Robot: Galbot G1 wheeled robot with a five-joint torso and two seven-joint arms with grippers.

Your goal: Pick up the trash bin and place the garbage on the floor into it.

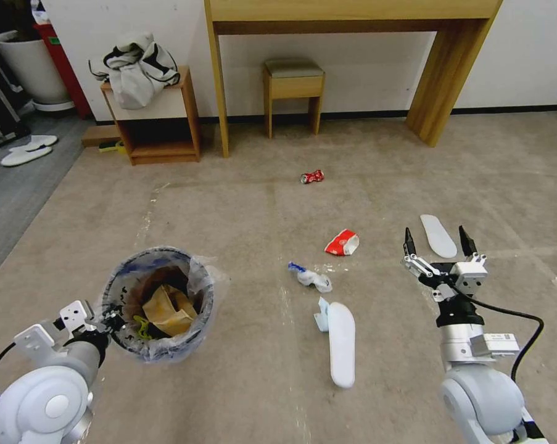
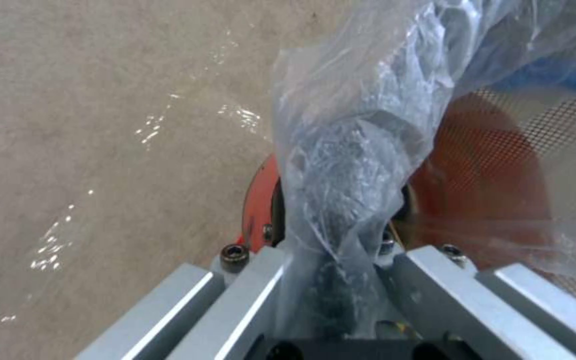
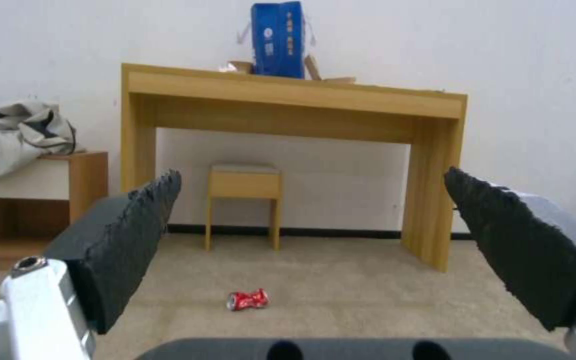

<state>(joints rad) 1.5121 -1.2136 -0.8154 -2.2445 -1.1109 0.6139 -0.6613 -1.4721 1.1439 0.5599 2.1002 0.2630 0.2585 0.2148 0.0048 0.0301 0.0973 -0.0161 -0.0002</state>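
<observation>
The trash bin (image 1: 158, 302), round and lined with a crinkled clear bag, stands out at the lower left with a tan carton inside. My left gripper (image 1: 108, 320) is shut on its near rim. In the left wrist view the bag (image 2: 355, 150) and the rim (image 2: 261, 200) run between my left gripper's (image 2: 335, 280) fingers. Garbage lies on the beige floor (image 1: 241, 203): a crushed red can (image 1: 312, 177) (image 3: 248, 299), a red-white cup (image 1: 342, 243), a white-blue scrap (image 1: 310, 277), a long white insole (image 1: 341, 342) and a second insole (image 1: 438, 235). My right gripper (image 1: 435, 233) (image 3: 311, 174) hangs open over that second insole.
A wooden desk (image 1: 352, 18) stands against the far wall with a small stool (image 1: 293, 92) under it and a blue bag (image 3: 278, 40) on top. A low shelf (image 1: 158, 117) holds bundled clothing. Grey flooring with white slippers (image 1: 28, 148) and a white planter (image 1: 28, 68) lie far left.
</observation>
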